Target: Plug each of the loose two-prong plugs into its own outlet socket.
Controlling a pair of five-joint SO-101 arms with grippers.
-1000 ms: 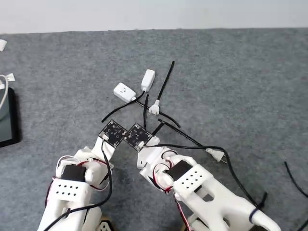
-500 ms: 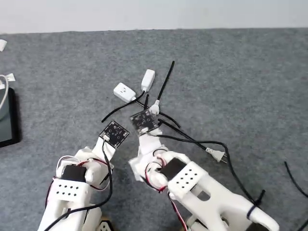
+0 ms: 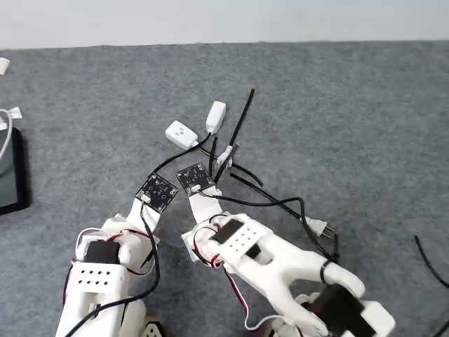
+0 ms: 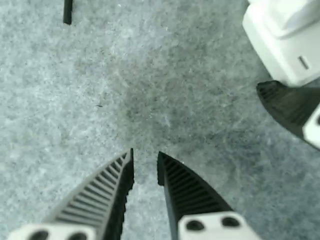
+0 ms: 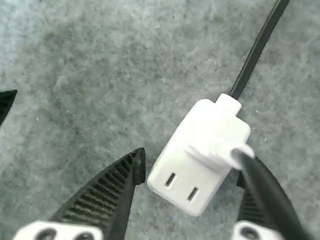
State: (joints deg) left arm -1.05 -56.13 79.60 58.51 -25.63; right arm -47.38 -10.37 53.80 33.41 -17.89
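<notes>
A white outlet socket (image 5: 200,150) with two slots and a black cord lies on the grey carpet between the fingers of my right gripper (image 5: 190,155), which is open around it. In the high view this socket (image 3: 181,133) is hidden beneath my right gripper, and two other white sockets lie ahead of both arms. One loose white plug (image 3: 226,156) rests close to my right arm. Another plug (image 3: 317,226) lies farther right on its black cord. My left gripper (image 4: 145,160) hovers over bare carpet with a narrow gap between its fingers and holds nothing. The socket (image 4: 285,35) lies a short way beyond it.
Black cords (image 3: 242,116) cross the carpet around the sockets and loop past my right arm. A dark flat device (image 3: 10,172) sits at the left edge. Another cord (image 3: 428,261) lies at the right edge. The far carpet is open.
My right arm has swung forward and to the left, bringing its gripper around the nearest socket. My left arm has barely moved.
</notes>
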